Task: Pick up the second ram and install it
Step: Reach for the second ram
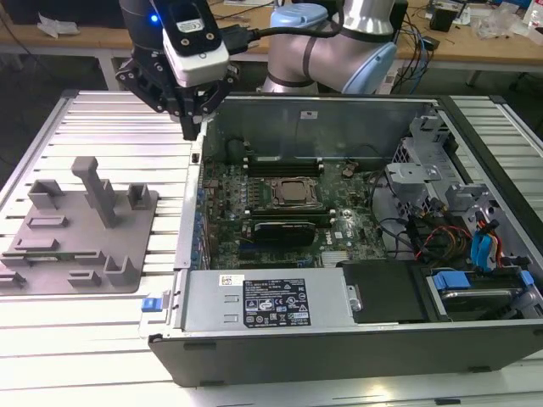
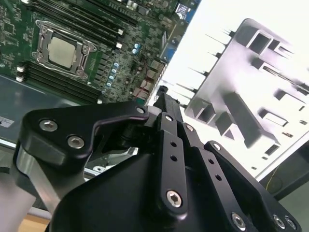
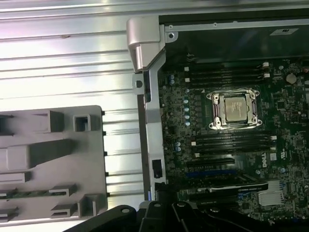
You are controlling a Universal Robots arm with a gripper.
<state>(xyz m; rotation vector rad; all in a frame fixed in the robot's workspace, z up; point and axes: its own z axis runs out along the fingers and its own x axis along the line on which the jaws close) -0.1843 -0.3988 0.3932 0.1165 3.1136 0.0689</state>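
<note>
1. The gripper (image 1: pixel 195 127) hangs over the back corner of the open computer case (image 1: pixel 339 108), at the end of the case on the exterior view's left. Its tips are just above the case wall, where the wall meets the slatted surface (image 1: pixel 102 127).
2. The fingers (image 2: pixel 164 104) are drawn together to a point with no gap visible. Nothing sits between them, so I judge the gripper empty.
3. The second ram (image 3: pixel 24 194) shows as a thin green strip seen edge-on. It is seated in a slot of the grey fixture (image 3: pixel 91 159) and has not yet been lifted.
4. Key relation: the fixture lies on the surface beside the case, to the exterior view's left of the fingers and nearer that camera. The ram sits in the part of the fixture away from the case, well apart from the tips.
5. The ram's long axis runs parallel to the black memory slots (image 3: pixel 231 142) on either side of the processor (image 3: pixel 235 107). I judge the stick already lined up with its destination.
6. I cannot tell whether any slot already carries a stick.
</note>
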